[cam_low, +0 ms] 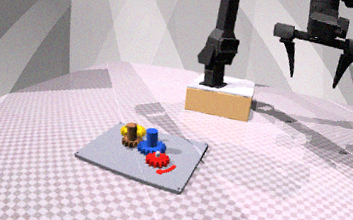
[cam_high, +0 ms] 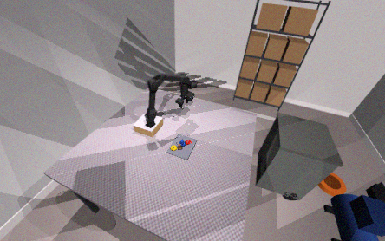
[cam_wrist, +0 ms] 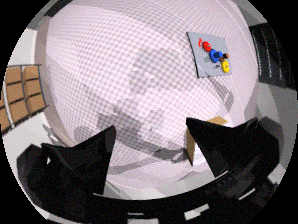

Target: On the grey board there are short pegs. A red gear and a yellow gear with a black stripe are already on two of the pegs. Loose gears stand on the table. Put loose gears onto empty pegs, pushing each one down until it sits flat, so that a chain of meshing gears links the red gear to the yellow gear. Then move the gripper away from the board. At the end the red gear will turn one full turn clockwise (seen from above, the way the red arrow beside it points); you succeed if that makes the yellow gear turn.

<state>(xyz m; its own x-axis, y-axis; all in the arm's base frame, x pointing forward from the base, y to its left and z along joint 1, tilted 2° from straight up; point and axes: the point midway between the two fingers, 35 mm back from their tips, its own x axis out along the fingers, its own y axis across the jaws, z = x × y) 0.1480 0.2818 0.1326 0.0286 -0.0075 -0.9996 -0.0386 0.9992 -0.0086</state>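
The grey board (cam_high: 186, 153) (cam_low: 105, 159) (cam_wrist: 200, 68) lies on the table. The red gear (cam_low: 157, 160) (cam_wrist: 206, 46) sits on it, beside the curved red arrow (cam_low: 165, 170). A blue gear with a tall handle (cam_low: 151, 139) (cam_wrist: 215, 55) stands next to the red gear. A brown gear with a handle (cam_low: 131, 136) stands between the blue gear and the yellow gear (cam_low: 141, 130) (cam_wrist: 224, 67) (cam_high: 173, 148), partly hiding the yellow one in the exterior view. Exact tooth contact is too small to tell. My gripper (cam_low: 312, 83) (cam_wrist: 152, 125) is open and empty, high above the table and away from the board.
The arm's base stands on a wooden block with a white top (cam_high: 143, 127) (cam_low: 218, 104) behind the board. A grey cabinet (cam_high: 299, 156) and a shelf with cardboard boxes (cam_high: 269, 65) stand beyond the table.
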